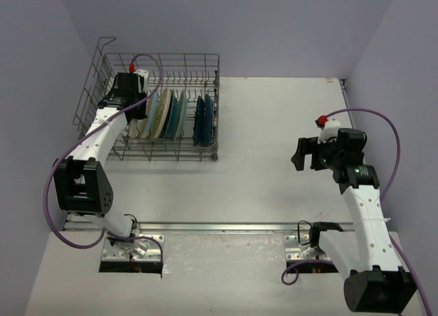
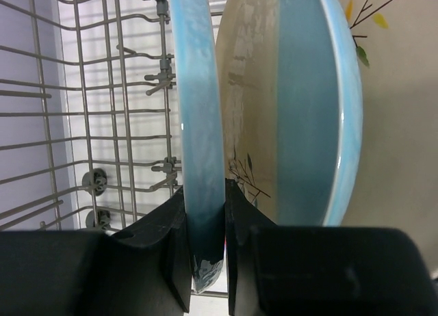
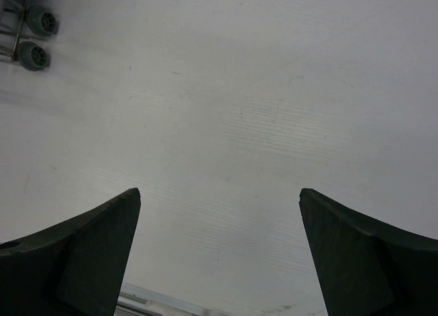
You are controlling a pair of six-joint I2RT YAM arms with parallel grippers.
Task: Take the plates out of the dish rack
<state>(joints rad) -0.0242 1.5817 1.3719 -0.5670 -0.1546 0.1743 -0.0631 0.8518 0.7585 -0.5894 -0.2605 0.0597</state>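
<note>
Upper left of the overhead view: dish rack point(image 1: 164, 150) on the worktop point(image 1: 274, 124), plates point(image 1: 168, 114) upright on edge inside. Reaching into the rack, left claw point(image 2: 204, 213), clamped on the rim of a pale blue plate point(image 2: 202, 111), just beside a cream-and-blue plate point(image 2: 294, 124) with twig motif. At right, well apart from the rack, right claw point(image 3: 219, 193) hovering over the worktop, jaws spread wide.

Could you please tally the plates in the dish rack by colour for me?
Cream or pale blue plates: about 3, partly hidden by the arm
Teal plates: 2
Dark blue plates: 2
Total: about 7
</note>
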